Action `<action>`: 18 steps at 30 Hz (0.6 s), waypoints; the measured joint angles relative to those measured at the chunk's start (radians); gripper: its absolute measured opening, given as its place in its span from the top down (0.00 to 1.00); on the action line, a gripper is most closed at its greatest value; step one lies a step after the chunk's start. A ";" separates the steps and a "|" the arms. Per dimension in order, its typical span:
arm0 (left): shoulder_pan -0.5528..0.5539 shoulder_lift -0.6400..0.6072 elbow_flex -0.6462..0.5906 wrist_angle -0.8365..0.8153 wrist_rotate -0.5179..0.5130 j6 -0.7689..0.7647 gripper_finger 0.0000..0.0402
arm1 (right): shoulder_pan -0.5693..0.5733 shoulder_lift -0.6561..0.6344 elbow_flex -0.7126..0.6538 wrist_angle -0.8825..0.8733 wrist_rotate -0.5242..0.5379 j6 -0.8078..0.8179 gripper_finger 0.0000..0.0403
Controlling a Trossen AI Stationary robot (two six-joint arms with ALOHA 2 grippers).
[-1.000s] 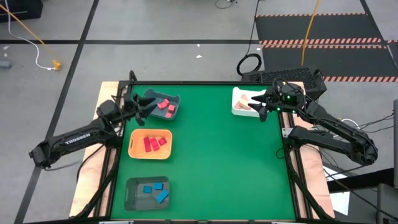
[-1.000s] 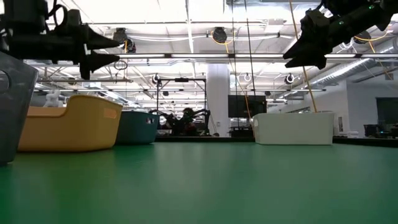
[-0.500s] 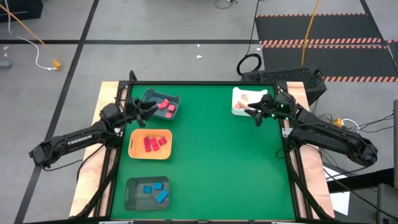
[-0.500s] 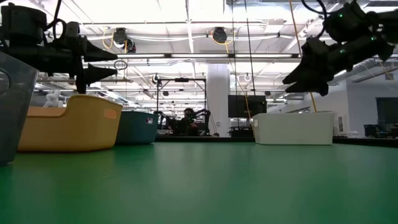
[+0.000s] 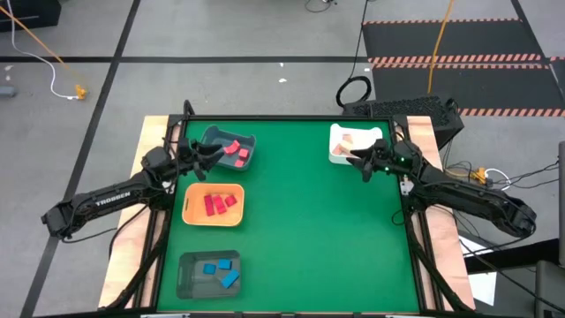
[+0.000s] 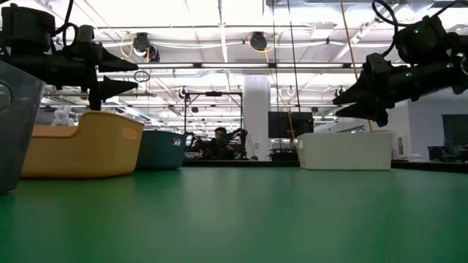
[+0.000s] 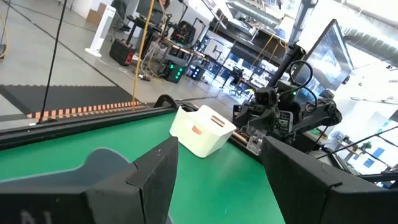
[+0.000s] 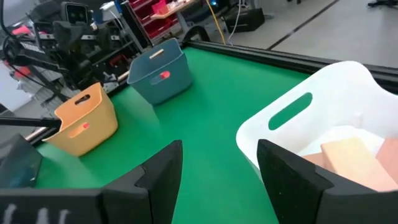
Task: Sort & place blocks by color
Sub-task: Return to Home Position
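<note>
1. The green tabletop (image 5: 300, 230) carries four trays, and I spot no loose block on it. I judge the sorting finished.
2. The left arm (image 5: 106, 199) reaches in over the left edge and the right arm (image 5: 468, 199) over the right edge.
3. Down the left side sit the slate tray (image 5: 212, 134), the orange tray (image 5: 187, 212) and the dark grey tray (image 5: 182, 276). The white tray (image 5: 335, 146) stands well apart on the right side.
4. The left gripper (image 5: 212, 152) hovers over the slate tray's edge, fingers spread and empty. The right gripper (image 5: 357, 164) hangs just beside the white tray, also released with nothing held.
5. The red blocks (image 5: 214, 205) lie in the orange tray, and other red blocks (image 5: 236, 151) lie in the slate tray. The blue blocks (image 5: 222, 270) are in the dark grey tray and the tan blocks (image 5: 357, 139) in the white tray.
6. My next move needs no grasp: I hold the left arm still and keep the right arm by the white tray.
</note>
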 joint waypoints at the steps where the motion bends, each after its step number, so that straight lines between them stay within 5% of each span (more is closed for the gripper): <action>1: 0.000 0.000 0.000 0.000 0.000 0.006 0.42 | 0.000 0.000 -0.005 0.006 0.000 0.000 0.50; 18: 0.000 0.000 0.000 0.000 0.000 0.045 0.42 | 0.000 0.000 -0.116 0.120 0.014 0.119 0.50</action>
